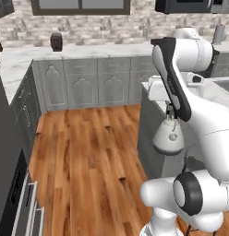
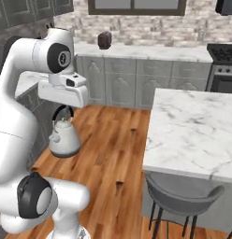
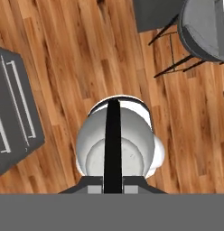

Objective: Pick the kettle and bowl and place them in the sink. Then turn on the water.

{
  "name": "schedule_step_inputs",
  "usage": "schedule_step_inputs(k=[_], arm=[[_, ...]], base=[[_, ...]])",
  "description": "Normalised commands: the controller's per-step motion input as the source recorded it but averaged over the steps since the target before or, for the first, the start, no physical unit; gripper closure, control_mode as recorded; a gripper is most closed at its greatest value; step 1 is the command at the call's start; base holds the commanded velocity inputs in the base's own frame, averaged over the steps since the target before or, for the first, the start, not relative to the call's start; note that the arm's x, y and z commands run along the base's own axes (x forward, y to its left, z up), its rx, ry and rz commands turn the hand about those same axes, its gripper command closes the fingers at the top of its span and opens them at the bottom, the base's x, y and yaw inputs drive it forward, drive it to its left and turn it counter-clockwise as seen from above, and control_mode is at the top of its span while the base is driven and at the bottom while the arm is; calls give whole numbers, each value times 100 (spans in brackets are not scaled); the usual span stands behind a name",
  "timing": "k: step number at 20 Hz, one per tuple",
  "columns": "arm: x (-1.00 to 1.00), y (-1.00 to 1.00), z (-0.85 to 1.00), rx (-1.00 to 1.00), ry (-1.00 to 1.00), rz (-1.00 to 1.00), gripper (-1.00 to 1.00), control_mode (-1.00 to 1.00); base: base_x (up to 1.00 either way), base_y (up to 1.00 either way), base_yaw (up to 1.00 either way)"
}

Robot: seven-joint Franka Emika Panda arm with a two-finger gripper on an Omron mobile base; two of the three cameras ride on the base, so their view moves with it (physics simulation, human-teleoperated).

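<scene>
The gripper [image 2: 62, 108] was closed on the thin black arched handle [image 3: 112, 143] of the kettle [image 2: 64, 138], and the small pale kettle hung upright beneath the hand, clear of the wooden floor [image 1: 84, 152] and touching no surface. In the hand view the handle ran as a dark band straight over the rounded lid, so the hold looked centred (a fair sign that the kettle would not swing far to one side).

Judging by this, the step in hand was the carry: the kettle was lifted and in the air but not yet delivered. The sink could not be made out with any certainty in these views, so how far the carry had to go could not be told.

Just beyond the kettle, on the robot's right, stood the island desk [image 2: 192, 130] with its white marble top, and a grey stool [image 2: 181, 196] was tucked under its near edge. Farther off, grey cabinets [image 1: 84, 83] ran along the back wall, with a small dark object [image 2: 104, 40] on the desk above them.

The next move probably called for bringing the kettle over the basin while keeping it level and clear of the island's edge, then lowering it before the gripper let go. The bowl and the water remained to be done.
</scene>
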Motion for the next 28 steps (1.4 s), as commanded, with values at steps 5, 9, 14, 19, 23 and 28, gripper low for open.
schedule_step_inputs(k=[5, 9, 14, 19, 23, 28], arm=[[0, 0, 0, 0, 0, 0, 100, 100], [0, 0, 0, 0, 0, 0, 100, 100], [0, 0, 0, 0, 0, 0, 100, 100], [0, 0, 0, 0, 0, 0, 100, 100], [0, 0, 0, 0, 0, 0, 100, 100], [0, 0, 0, 0, 0, 0, 100, 100]], base=[[98, 0, 11], [97, 0, 8], [100, 0, 7], [94, 11, 1], [97, 25, -4], [100, 25, -6]])
